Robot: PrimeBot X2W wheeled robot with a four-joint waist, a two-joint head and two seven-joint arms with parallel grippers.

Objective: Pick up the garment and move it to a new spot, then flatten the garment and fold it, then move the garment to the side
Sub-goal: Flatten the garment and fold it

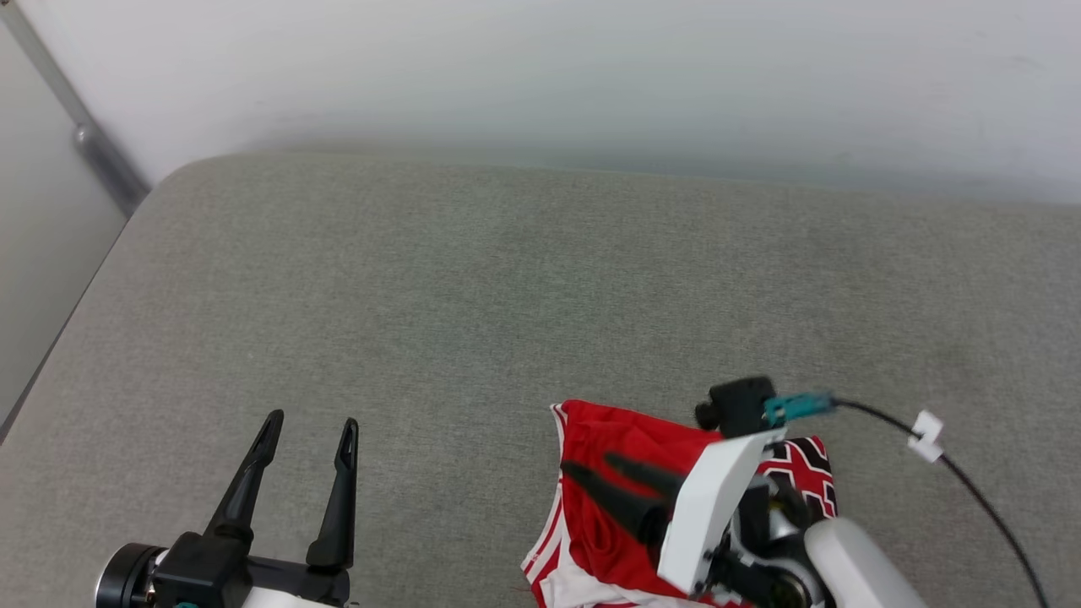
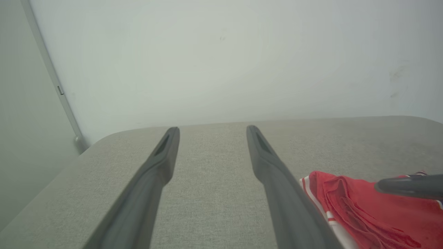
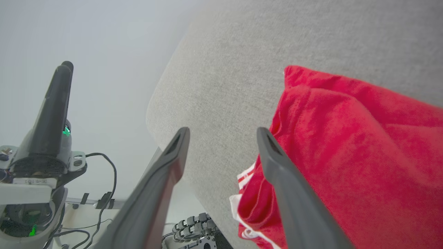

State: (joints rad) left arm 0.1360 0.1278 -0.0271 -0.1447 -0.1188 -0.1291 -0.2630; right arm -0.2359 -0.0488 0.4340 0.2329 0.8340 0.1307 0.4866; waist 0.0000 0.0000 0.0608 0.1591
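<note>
**Red shirt heaped at the near right, both jaws empty**

The garment [image 1: 621, 435] – a thin red T-shirt with white sleeves, striped trim and a black-and-white print – lies crumpled on the near right part of the grey cloth-covered desk [image 1: 473, 279]. It is not flat and shows no fold. The right gripper [image 1: 589, 463] hangs over the heap, jaws wide, nothing between them. The left gripper [image 1: 312, 420] sits at the near left, well apart from the shirt, jaws also wide and empty.

Step, as I read it: placing is done and flattening is about to begin. The next move calls for finding a hem or shoulder edge among the bunched layers, pinching it, and drawing it toward the bare middle of the desk – likely work for both arms.

Around: a white wall [image 1: 540, 76] behind and a metal rail [image 1: 105, 160] by the far left corner. A black cable [image 1: 980, 498] with a white tag [image 1: 926, 437] trails from the right wrist and could catch on the cloth. The heap sits near the desk's front edge, so it may slip off.
</note>
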